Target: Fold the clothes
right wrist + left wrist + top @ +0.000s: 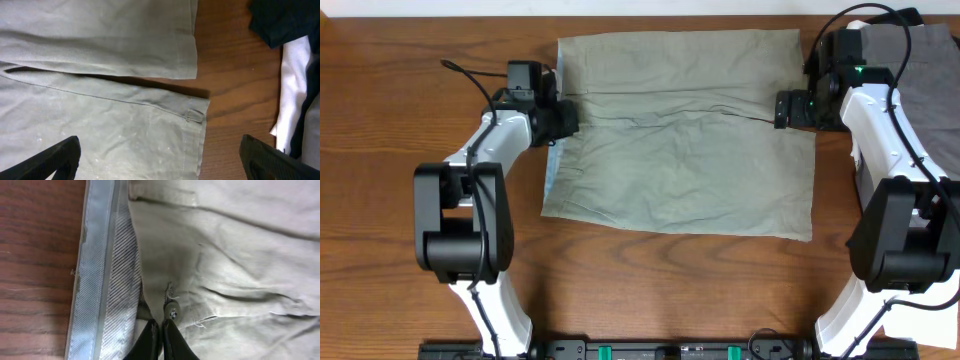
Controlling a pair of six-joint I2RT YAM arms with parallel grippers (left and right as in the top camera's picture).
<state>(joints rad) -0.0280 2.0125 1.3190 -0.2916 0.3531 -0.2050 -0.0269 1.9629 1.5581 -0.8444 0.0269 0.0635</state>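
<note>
Seen from above, a pair of light khaki-olive shorts (680,140) lies spread flat in the middle of a brown wooden table (400,60). The waist is at the left and the two leg openings are at the right. One black-and-white robot arm stands on each side.

The left gripper (568,118) is at the waist edge of the shorts, about halfway along it. From the left wrist camera, its two dark fingers (150,340) are pressed together with no gap, and their tips rest on the cloth. A small metal button (172,313) is just beside them. It is not clear whether a fold of fabric is pinched between the tips. Left of the fingers, the pale blue waistband lining (95,280) runs along the table edge of the garment, beside a strip of striped inner fabric (125,270).

The right gripper (780,108) is at the opposite edge, where the two legs part. From the right wrist camera, its fingers (55,160) stand wide apart at the lower corners of the view and hold nothing. Below them are the hem (192,130) of one leg and bare wood.

Other garments lie on the table near the right arm: a grey piece (925,70), a black one (275,20) and a white one (295,90).
</note>
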